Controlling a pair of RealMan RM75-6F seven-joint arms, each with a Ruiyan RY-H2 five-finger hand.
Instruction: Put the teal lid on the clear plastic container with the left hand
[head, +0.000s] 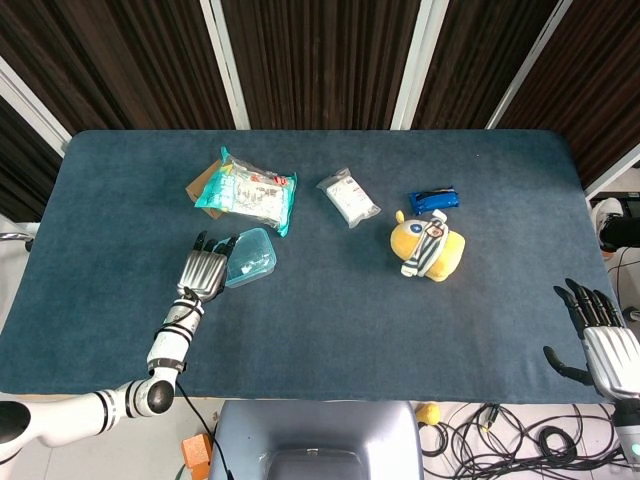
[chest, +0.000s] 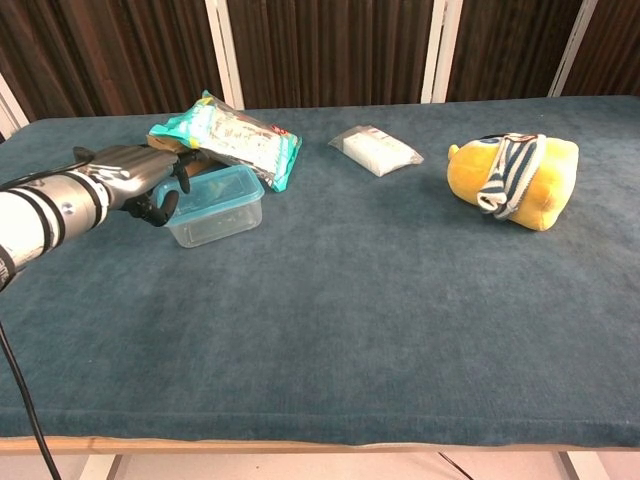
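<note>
The left hand has its curled fingers at the side of the clear plastic container with the teal lid, just beside the snack bag; the right hand hangs spread, holding nothing.

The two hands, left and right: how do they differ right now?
The left hand is over the table, its fingers at the edge of the clear plastic container with the teal lid; the right hand is off the table's right edge, near nothing. The left hand's fingers curl at the container's edge; the right hand's fingers are spread and empty. Both are dark-fingered and metallic.
</note>
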